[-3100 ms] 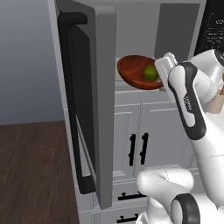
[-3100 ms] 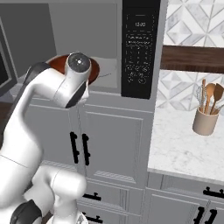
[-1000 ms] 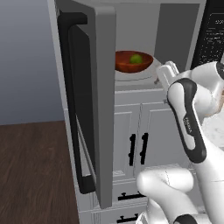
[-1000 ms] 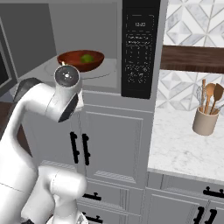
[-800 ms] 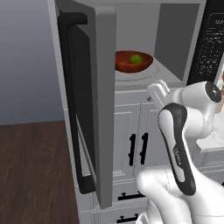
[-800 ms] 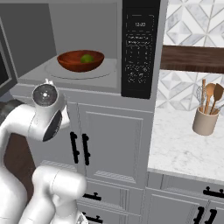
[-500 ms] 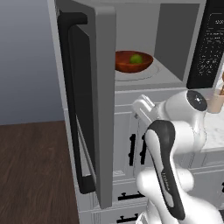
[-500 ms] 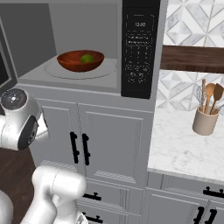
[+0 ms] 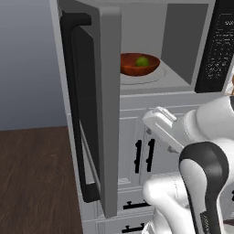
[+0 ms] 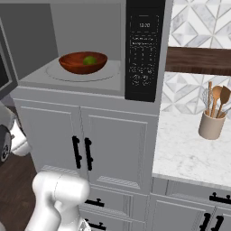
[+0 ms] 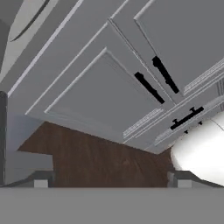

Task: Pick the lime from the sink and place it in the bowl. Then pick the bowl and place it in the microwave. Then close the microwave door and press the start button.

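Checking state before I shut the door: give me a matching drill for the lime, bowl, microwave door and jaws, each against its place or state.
Things:
1. lime
2. bowl
3. microwave door
4. jaws

Places or states:
A. swung open
B. on the microwave's round plate
C. spread wide, holding nothing
D. inside the bowl

Pairs: 1-D, 2-B, 3-A, 4-C

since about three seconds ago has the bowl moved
Yes. The bowl went from the front edge of the microwave opening, by the claw, to deeper inside on the round plate, with the lime in it.
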### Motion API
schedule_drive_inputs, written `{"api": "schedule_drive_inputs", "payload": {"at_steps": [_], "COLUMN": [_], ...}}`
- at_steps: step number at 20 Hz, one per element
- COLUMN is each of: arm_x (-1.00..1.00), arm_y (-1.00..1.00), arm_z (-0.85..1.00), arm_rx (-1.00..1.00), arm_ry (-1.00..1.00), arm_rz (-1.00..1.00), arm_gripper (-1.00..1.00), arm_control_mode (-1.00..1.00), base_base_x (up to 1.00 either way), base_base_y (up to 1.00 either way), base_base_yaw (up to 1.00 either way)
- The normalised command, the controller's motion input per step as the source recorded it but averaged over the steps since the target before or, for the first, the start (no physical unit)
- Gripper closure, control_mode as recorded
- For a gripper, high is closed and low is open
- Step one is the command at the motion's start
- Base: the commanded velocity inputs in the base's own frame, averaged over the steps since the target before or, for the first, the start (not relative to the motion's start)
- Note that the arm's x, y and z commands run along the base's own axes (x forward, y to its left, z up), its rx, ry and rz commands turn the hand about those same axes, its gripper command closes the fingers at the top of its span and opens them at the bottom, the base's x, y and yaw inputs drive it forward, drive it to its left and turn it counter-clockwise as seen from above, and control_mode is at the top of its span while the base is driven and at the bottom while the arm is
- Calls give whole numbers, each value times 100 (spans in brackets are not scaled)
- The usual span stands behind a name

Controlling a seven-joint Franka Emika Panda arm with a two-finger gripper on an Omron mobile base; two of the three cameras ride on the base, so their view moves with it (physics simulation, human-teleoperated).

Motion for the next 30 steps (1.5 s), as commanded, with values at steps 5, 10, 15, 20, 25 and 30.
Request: {"api": "schedule_drive_inputs", "payload": {"at_steps": [5,10,15,20,25,30], "arm_x": [-100,-100,-76,-45,-1,2], "arm_y": [0,-1,9,36,87,100], "arm_z": [-35,-37,-29,-65,-90,-100], "arm_rx": [-49,-64,-61,-64,-69,-67], "arm_ry": [-9,-24,-29,-26,-20,-8], "arm_rz": [34,39,37,30,23,17], "arm_gripper": [-100,-100,-100,-100,-100,-100], "arm_control_mode": [-100,-100,-100,-100,-100,-100], "base_base_x": [0,0,0,0,0,0], "base_base_y": [0,0,0,0,0,0], "base_base_yaw": [0,0,0,0,0,0]}}
